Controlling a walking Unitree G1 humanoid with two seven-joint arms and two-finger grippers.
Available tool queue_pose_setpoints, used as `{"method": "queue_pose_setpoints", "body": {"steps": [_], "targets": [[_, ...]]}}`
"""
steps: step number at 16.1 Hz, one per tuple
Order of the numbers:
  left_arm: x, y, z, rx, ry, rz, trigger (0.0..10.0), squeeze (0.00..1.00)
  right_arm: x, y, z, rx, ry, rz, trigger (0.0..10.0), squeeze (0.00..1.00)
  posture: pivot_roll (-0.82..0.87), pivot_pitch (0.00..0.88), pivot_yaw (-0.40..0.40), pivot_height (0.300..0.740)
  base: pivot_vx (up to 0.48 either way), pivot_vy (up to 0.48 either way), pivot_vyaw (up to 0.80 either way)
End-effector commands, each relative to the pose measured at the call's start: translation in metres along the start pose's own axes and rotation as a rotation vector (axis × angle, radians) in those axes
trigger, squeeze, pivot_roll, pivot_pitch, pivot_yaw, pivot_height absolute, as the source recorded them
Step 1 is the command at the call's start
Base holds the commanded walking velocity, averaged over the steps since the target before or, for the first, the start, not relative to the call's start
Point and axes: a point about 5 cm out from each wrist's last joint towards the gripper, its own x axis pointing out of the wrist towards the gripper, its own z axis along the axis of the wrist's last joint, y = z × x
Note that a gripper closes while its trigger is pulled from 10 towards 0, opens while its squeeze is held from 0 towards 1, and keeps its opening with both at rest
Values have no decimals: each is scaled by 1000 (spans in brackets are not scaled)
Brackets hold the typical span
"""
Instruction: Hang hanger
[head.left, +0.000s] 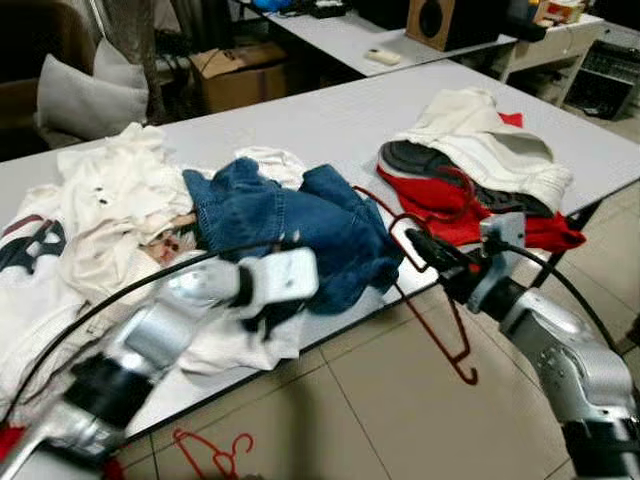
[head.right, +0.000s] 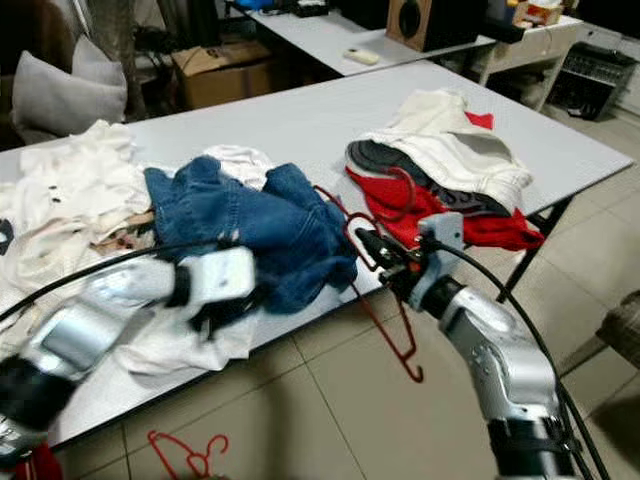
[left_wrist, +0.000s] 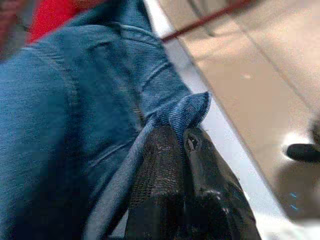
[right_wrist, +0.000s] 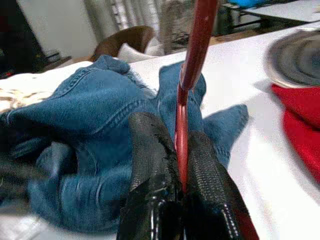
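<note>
From the head views, the right gripper (head.left: 418, 243) pinches a thin red hanger (head.left: 440, 325) that dangles off the table (head.left: 330, 115) edge beside the jeans (head.left: 290, 225); it looks light, stiff and slick, so best held on the wire near its hook. In the left wrist view, the left gripper (left_wrist: 180, 142) is clamped on a soft denim fold. In the right wrist view, the fingers (right_wrist: 150, 150) squeeze the wire.

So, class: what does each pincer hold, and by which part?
Right pincer clamps the red hanger by its wire near the hook; left pincer pinches a fold of the jeans.
</note>
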Motion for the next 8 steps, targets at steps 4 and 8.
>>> {"method": "queue_pose_setpoints", "body": {"steps": [4, 8], "targets": [[-30, 1, 12, -39, -75, -209, 10000, 1000, -26, -5, 3, -17, -40, -60, 10000, 0, -207, 0, 70, 740, 0, 0, 0], [-26, 4, 18, 27, -69, -258, 10000, 1000, -33, -3, 8, -33, -66, -73, 10000, 0, -217, 0, 83, 740, 0, 0, 0]]}}
